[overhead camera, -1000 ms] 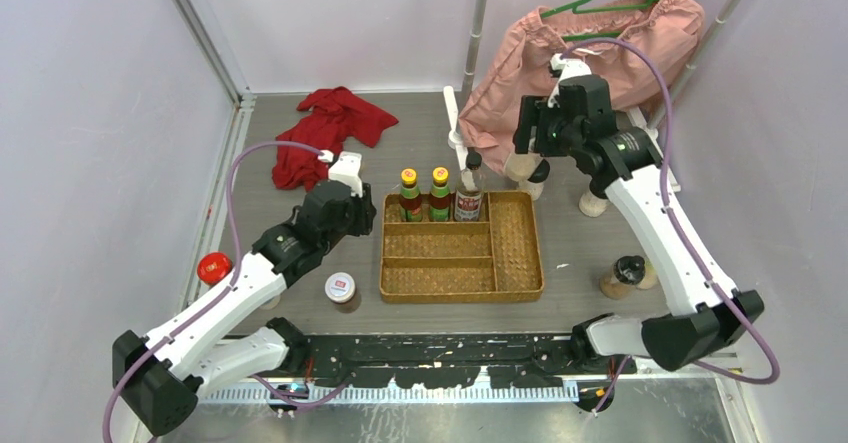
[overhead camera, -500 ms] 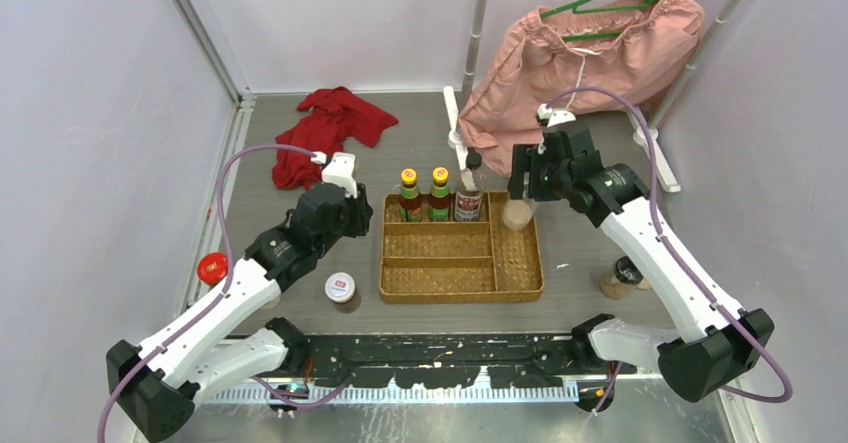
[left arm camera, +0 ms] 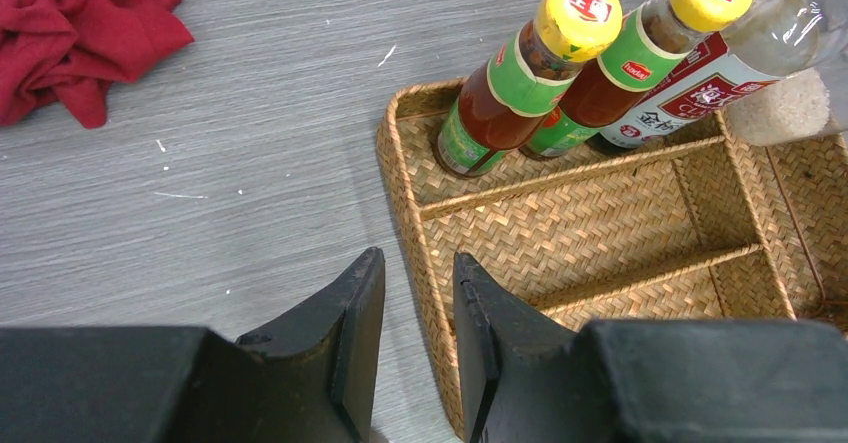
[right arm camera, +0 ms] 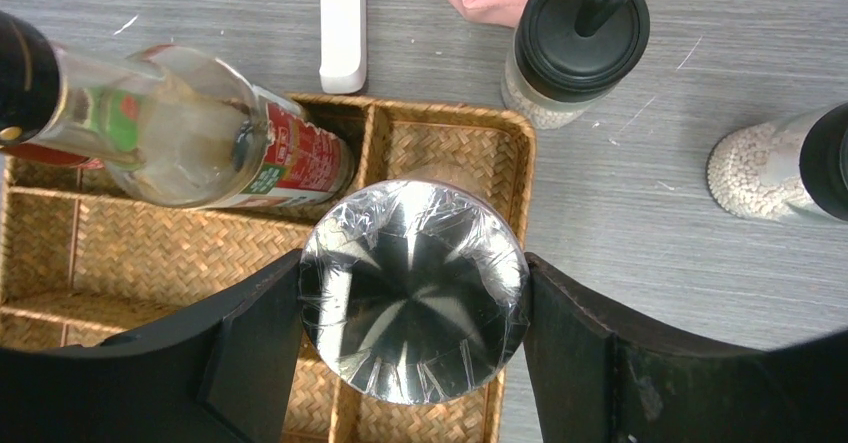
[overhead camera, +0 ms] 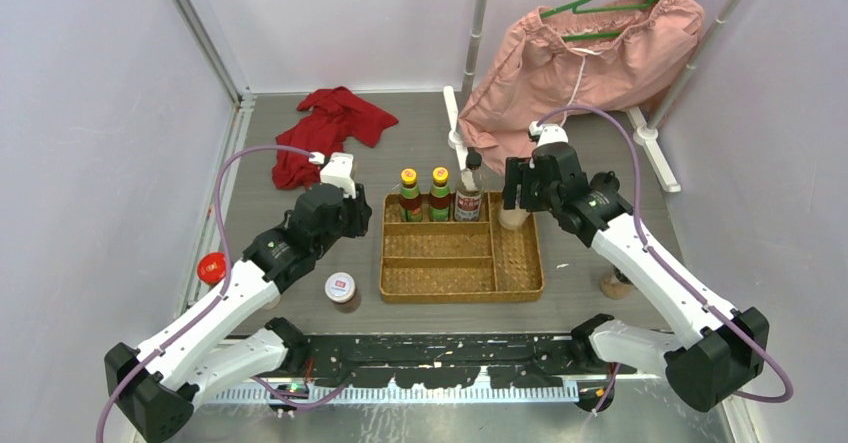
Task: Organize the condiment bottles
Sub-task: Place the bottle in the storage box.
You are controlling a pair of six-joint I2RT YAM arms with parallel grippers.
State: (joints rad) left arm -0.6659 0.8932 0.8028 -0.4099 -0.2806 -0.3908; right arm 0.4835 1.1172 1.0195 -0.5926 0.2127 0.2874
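Note:
My right gripper (right arm camera: 413,308) is shut on a silver-lidded shaker (right arm camera: 414,288), holding it upright over the far end of the wicker tray's (overhead camera: 520,258) right compartment. The shaker's pale body (overhead camera: 513,217) shows under the gripper (overhead camera: 517,199). Two green-labelled, yellow-capped sauces (overhead camera: 410,194) (overhead camera: 440,193) and a black-capped clear bottle (overhead camera: 469,194) stand in the tray's far row. My left gripper (left arm camera: 418,275) hovers at the tray's left rim (left arm camera: 400,203), narrowly open and holding nothing. A white-lidded jar (overhead camera: 341,288) and a red-lidded jar (overhead camera: 212,266) stand left of the tray.
A black-lidded shaker (right arm camera: 578,43) and another shaker (right arm camera: 770,168) stand on the table behind and right of the tray. One more shaker (overhead camera: 613,285) sits partly behind my right arm. A red cloth (overhead camera: 330,123) lies far left. A pink garment (overhead camera: 590,58) hangs on a rack.
My right gripper has carried the silver-lidded shaker from behind the tray forward and down to the tray's far right corner. The left arm has barely moved.

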